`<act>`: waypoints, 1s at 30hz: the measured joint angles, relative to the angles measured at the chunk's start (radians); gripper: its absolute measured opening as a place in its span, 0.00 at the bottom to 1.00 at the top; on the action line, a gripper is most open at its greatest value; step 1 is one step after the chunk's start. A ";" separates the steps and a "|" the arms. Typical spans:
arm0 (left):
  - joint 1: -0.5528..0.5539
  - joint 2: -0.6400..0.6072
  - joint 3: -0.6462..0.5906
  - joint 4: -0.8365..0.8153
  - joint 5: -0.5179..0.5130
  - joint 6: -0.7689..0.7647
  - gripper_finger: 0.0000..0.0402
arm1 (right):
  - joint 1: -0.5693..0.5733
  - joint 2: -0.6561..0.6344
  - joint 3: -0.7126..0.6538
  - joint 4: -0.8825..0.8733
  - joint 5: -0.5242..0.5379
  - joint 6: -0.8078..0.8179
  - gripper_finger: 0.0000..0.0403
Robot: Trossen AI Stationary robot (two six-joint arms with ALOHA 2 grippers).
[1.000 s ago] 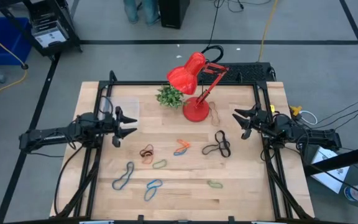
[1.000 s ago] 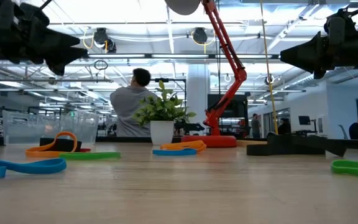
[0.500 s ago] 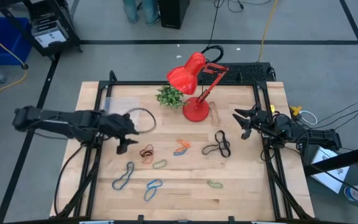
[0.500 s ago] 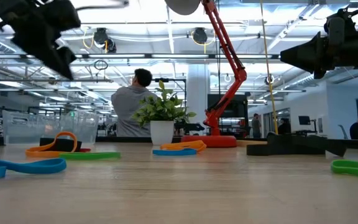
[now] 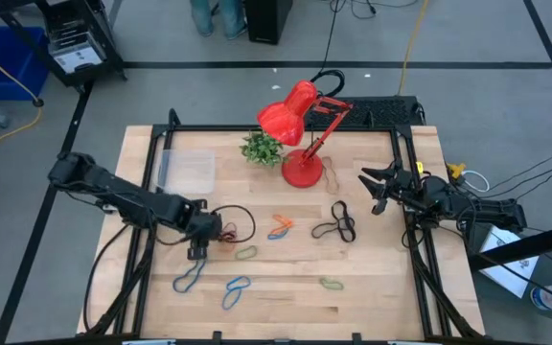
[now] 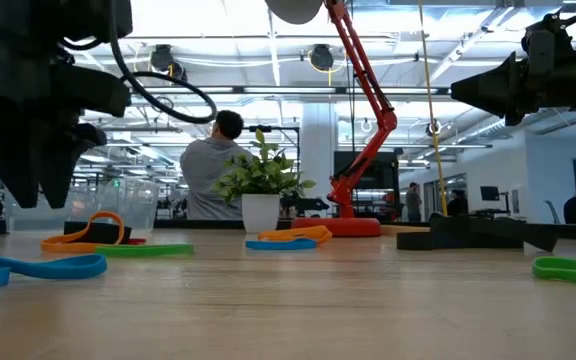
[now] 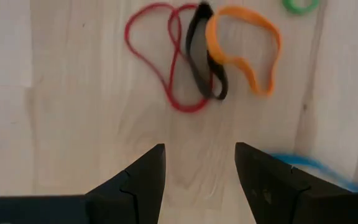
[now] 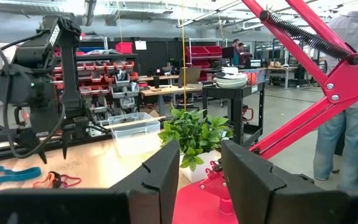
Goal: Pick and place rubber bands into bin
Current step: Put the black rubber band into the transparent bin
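Progress: by the look of it, barely begun; I can't spot a single band in the bin [image 5: 188, 169], and about ten rubber bands [image 5: 247, 252] lie loose on the table [image 5: 372, 307], nearly all on the near side of the red lamp [image 5: 302, 134].
Bin: clear shallow tray, left of the lamp past the little plant [image 5: 262, 148]; looks empty, though a thin band could be hard to see through the plastic.
Left gripper [image 5: 199, 243]: down-left of the lamp, poised over the tangle of red, black and orange bands [image 7: 199, 59]; fingers spread with bare wood between them, holding nothing.
Right gripper [image 5: 372, 192]: waiting to the right of the lamp, above the table; fingers parted, nothing in them.
Bands nearest the lamp: a thin tan one just right of its base; farther off, an orange and blue pair [image 5: 280, 227], black loops [image 5: 336, 224] just right of those.
Left to do: I reckon every band needs carrying to the tray, starting with the tangle under the left gripper.
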 joint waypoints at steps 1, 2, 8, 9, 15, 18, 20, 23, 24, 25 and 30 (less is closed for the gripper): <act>-0.002 0.007 0.000 0.027 0.000 -0.017 0.50 | 0.000 0.000 0.000 0.000 0.000 0.000 0.28; -0.006 0.011 0.000 0.056 -0.001 -0.029 0.50 | 0.000 0.000 0.000 0.000 0.000 0.000 0.28; -0.022 0.015 0.001 0.122 -0.004 -0.071 0.50 | 0.000 0.000 0.000 -0.005 0.000 -0.003 0.28; -0.024 0.015 0.001 0.119 -0.013 -0.078 0.50 | 0.000 0.000 0.000 -0.007 0.000 -0.004 0.28; -0.025 0.015 0.001 0.165 -0.044 -0.115 0.50 | 0.000 0.000 0.000 -0.009 0.000 -0.011 0.28; -0.025 0.015 0.001 0.171 -0.044 -0.118 0.50 | 0.000 0.000 0.000 -0.013 0.000 -0.011 0.28; -0.025 0.015 0.001 0.171 -0.044 -0.122 0.50 | 0.000 0.000 0.000 -0.020 0.000 -0.011 0.28; -0.025 0.015 0.001 0.171 -0.044 -0.126 0.50 | 0.000 0.000 0.000 -0.023 0.000 -0.011 0.28; -0.025 0.015 0.001 0.171 -0.043 -0.126 0.50 | 0.000 0.000 0.000 -0.023 0.000 -0.011 0.28; -0.025 0.015 0.001 0.171 -0.044 -0.126 0.50 | 0.000 0.000 0.000 -0.023 0.000 -0.011 0.28; -0.025 0.015 0.001 0.171 -0.044 -0.108 0.50 | 0.000 0.000 0.000 -0.023 0.000 -0.011 0.28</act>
